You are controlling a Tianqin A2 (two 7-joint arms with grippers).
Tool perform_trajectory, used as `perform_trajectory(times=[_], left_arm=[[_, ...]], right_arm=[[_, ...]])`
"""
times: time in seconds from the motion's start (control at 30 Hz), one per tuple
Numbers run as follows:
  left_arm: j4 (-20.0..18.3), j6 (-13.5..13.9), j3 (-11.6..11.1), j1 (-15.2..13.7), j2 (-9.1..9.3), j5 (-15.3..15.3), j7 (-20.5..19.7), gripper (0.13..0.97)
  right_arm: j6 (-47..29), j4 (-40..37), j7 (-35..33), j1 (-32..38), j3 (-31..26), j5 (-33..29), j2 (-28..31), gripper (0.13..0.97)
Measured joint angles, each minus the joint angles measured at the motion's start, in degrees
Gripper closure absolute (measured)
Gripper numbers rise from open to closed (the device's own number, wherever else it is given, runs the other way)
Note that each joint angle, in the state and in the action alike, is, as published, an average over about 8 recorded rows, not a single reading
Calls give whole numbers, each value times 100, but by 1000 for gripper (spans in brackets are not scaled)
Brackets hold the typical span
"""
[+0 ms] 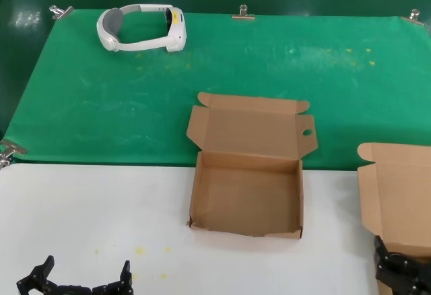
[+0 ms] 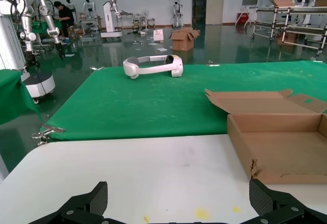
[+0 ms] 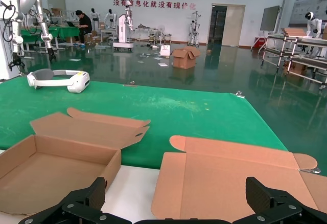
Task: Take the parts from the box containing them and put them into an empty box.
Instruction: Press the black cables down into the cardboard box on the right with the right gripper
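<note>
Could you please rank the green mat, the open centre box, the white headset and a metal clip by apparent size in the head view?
1. Green mat
2. Centre box
3. Headset
4. Clip

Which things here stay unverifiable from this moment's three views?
- Inside of the right-hand brown cardboard box: cut by the head view's edge and out of frame below its lid in the right wrist view, so no black cable shows.
- Right gripper: partly cut off by the head view's corner.
- Left gripper: only its open fingertips show.
</note>
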Motion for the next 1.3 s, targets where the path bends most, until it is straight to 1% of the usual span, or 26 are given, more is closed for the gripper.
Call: perform_trajectory(times=[1.3], left_arm=[[0,0,0,0,0,0,0,132]], right_arm=[[0,0,0,0,0,0,0,129]])
